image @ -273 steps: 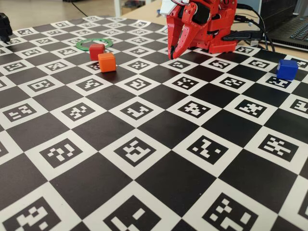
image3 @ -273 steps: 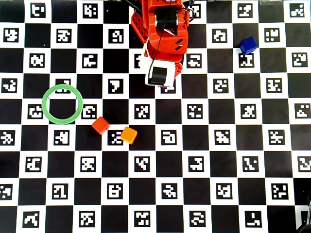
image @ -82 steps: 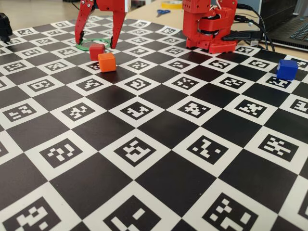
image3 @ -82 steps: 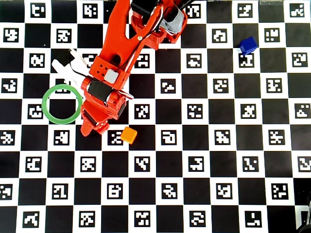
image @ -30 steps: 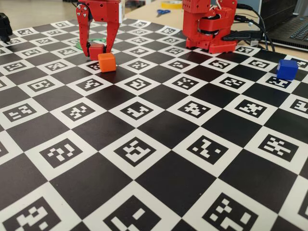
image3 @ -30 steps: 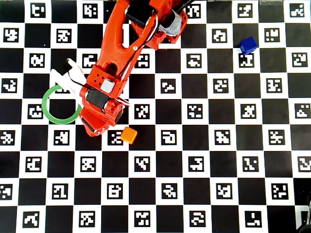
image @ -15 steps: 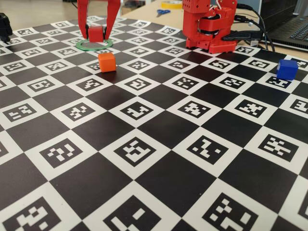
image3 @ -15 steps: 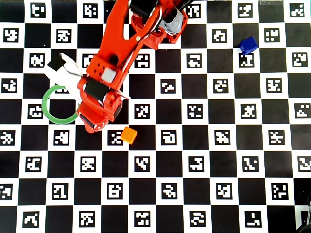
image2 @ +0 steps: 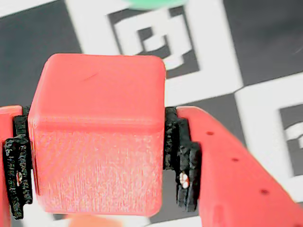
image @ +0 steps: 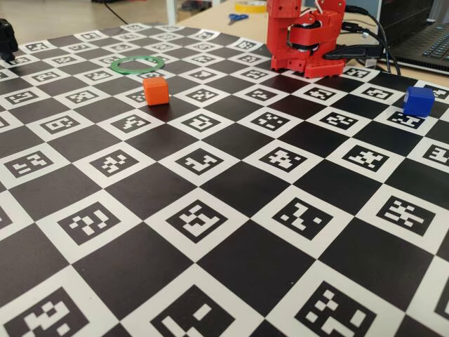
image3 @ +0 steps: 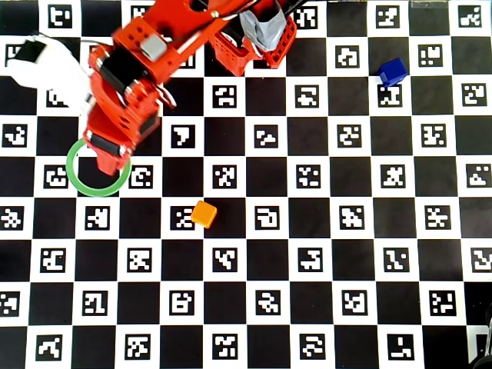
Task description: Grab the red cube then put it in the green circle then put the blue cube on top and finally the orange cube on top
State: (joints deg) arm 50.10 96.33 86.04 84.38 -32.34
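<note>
In the wrist view the red cube fills the space between the black pads of my gripper, which is shut on it above the board. A sliver of the green circle shows at the top edge of that view. From overhead, my gripper hangs over the upper right part of the green circle and hides the red cube. The orange cube sits on the board right of the ring. The blue cube rests far right. The fixed view shows the green circle with nothing inside it.
The arm's red base stands at the back of the checkered marker board. A laptop and cables lie behind it at the right. A dark object sits at the far left edge.
The gripper has risen with the red cube out of the fixed view. Seen from overhead, it has swung up and left over the ring. The orange and blue cubes have not moved.
</note>
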